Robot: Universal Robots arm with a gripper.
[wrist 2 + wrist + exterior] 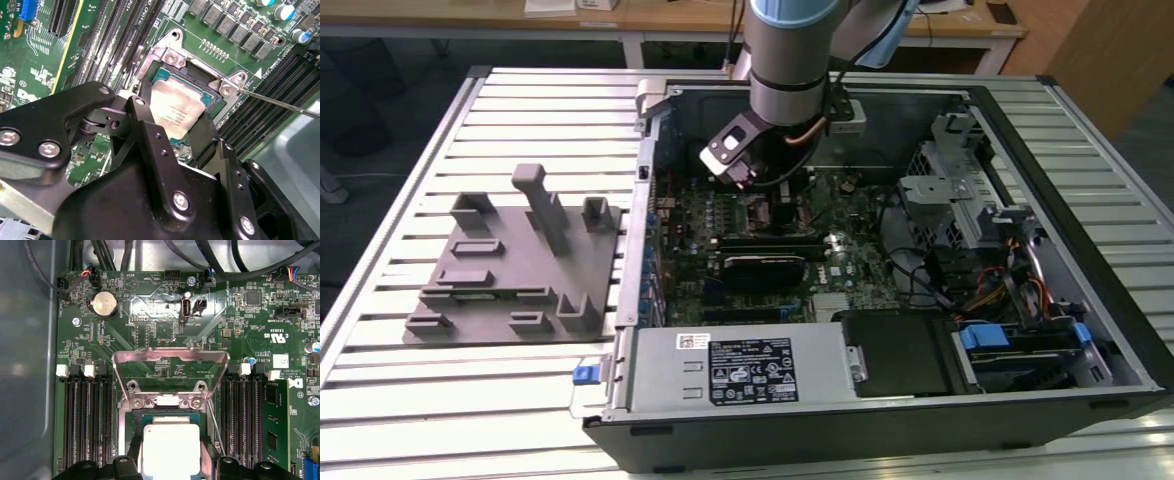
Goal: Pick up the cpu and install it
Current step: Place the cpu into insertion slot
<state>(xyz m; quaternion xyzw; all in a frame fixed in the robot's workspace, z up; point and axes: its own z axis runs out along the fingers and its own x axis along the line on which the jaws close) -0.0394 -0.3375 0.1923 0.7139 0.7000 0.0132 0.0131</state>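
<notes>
Between the two black fingers (150, 137) of the pincer (174, 122) lies the cpu (177, 107), its silvery top plate facing up and its greenish rim showing inside the socket's metal frame (172, 56). In both wrist views a finger presses against each of two opposite sides of the chip, so the pincer is clenched on the cpu. The chip looks level and down within the socket opening, though whether it is fully seated I cannot tell. Just beyond the fingertips the hinged load plate (170, 357) stands swung up and open, clear of the chip. A thin metal lever (280, 102) runs out to one side of the pincer. Rows of dark memory slots (85, 420) flank the pincer on both sides. Seen from the exterior view, the arm (790, 50) reaches straight down into the open computer case (1067, 130), which rests on a slatted table (400, 400). Well away from the pincer, outside the case, a grey moulded fixture (507, 265) stands on that table.
</notes>
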